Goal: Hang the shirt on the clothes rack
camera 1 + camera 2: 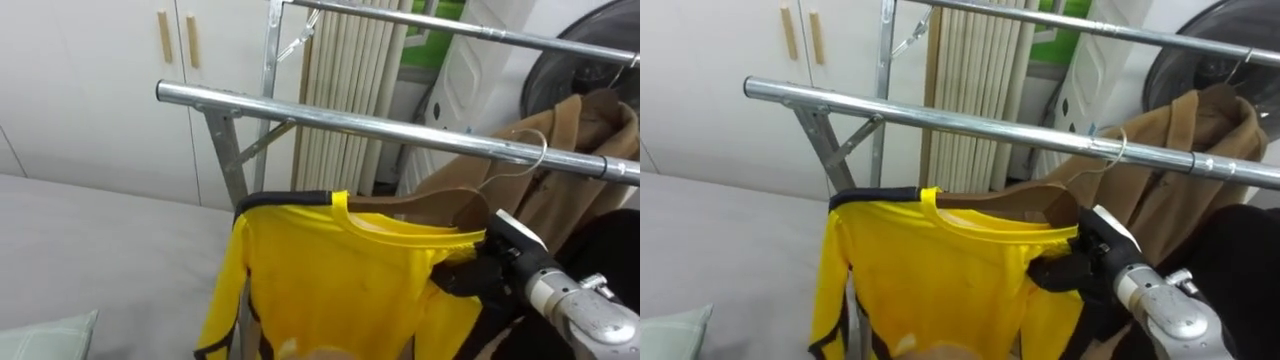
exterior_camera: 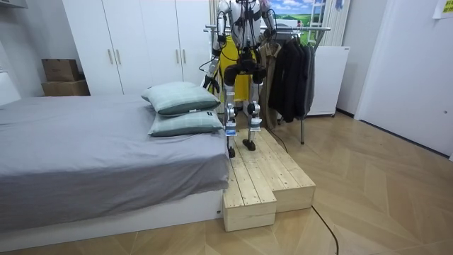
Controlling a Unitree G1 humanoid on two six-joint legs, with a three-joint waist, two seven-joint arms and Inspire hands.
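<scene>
The yellow shirt (image 1: 340, 280) hangs on a wooden hanger (image 1: 430, 205) just under the lower rail (image 1: 350, 118), its body hanging askew so the collar is not centred on the hanger. My right hand (image 1: 478, 272) is below the rail too, its dark fingers curled round the shirt's shoulder with the hanger's arm inside the cloth. I hold it there because gripping the end gives me leverage to steer the hook. The wire hook (image 1: 535, 150) rises to the rail and seems to loop over it, though from this angle I cannot be sure it is seated and bearing the weight. On the upper rail towards my right, a tan coat (image 1: 570, 150) already hangs, so I judge the shirt is aimed at the free stretch of the lower rail. Behind the rail and higher runs the upper rail (image 1: 450, 28). The grey bed (image 1: 90, 240) lies below the rail, on my left.
</scene>
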